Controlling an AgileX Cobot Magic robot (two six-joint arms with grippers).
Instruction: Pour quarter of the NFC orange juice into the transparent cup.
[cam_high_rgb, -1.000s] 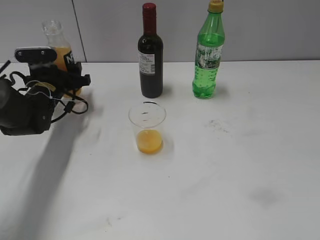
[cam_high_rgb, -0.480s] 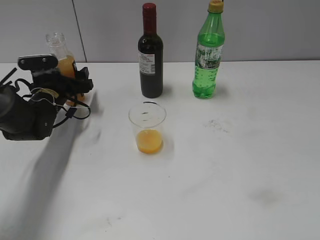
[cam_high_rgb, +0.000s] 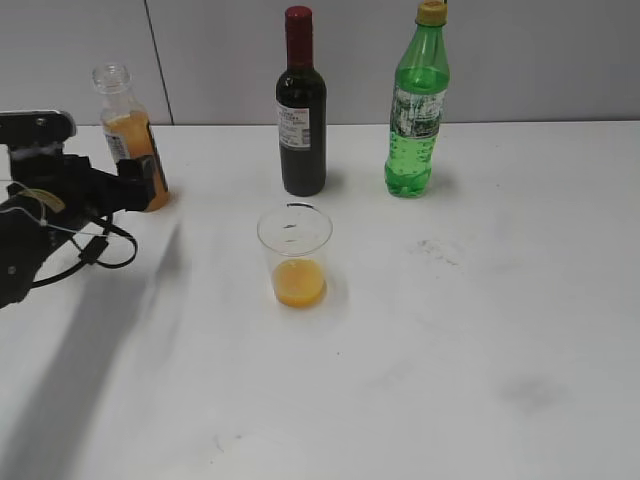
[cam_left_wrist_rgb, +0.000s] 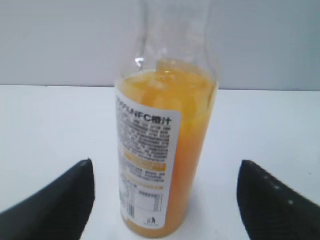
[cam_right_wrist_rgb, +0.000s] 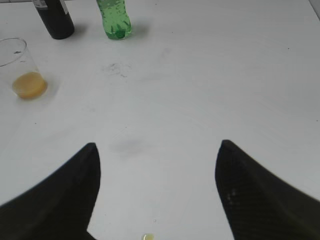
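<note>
While the juice bottle (cam_high_rgb: 132, 140) stood uncapped at the upper left of the table (cam_high_rgb: 480, 330), the left gripper (cam_left_wrist_rgb: 165, 200) sat spread, fingers clear of it. The cup (cam_high_rgb: 295, 255) held juice at centre. The right gripper (cam_right_wrist_rgb: 157, 192) gaped empty.

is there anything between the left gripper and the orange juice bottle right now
Nothing visible. The left gripper is open, its fingers spread apart on either side of the orange juice bottle, which stands upright on the table with bare surface in between. The wine bottle and the cup stand off to the side.
</note>
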